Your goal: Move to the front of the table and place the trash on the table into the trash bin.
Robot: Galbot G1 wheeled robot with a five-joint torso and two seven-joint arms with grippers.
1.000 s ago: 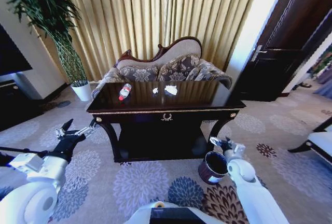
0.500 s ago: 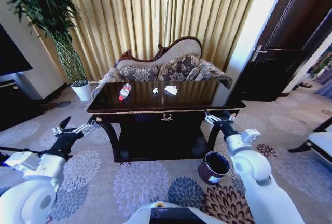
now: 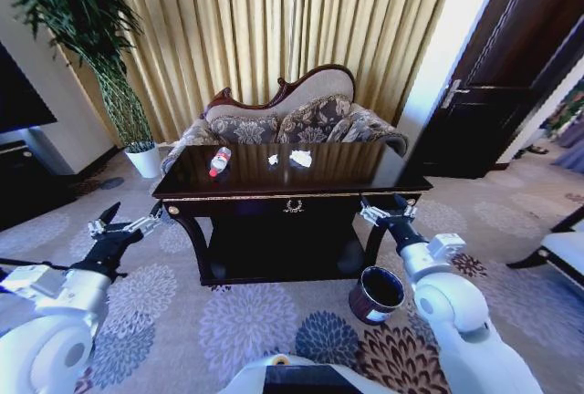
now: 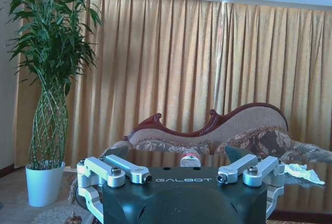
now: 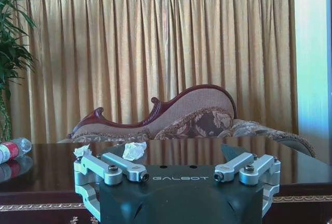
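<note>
The dark glossy table (image 3: 356, 168) stands straight ahead. On its top lie a clear bottle with a red label (image 3: 219, 160) at the left and two white paper scraps (image 3: 273, 160) (image 3: 301, 158) near the middle. The dark round trash bin (image 3: 376, 294) sits on the carpet by the table's front right leg. My right gripper (image 3: 388, 211) is open higher than the table top, above the bin. My left gripper (image 3: 123, 227) is open, off the table's left front corner. The right wrist view has the bottle (image 5: 13, 149) and scraps (image 5: 134, 150) beyond the open right gripper (image 5: 179, 173).
A patterned sofa (image 3: 292, 116) stands behind the table before gold curtains. A tall plant in a white pot (image 3: 143, 160) is at the back left, a dark cabinet (image 3: 23, 175) at the left and a dark door (image 3: 493, 93) at the right. A chair (image 3: 557, 253) is at the right edge.
My right arm has risen from beside the trash bin to above the table top's level. My left gripper has drifted slightly left. The trash has not moved.
</note>
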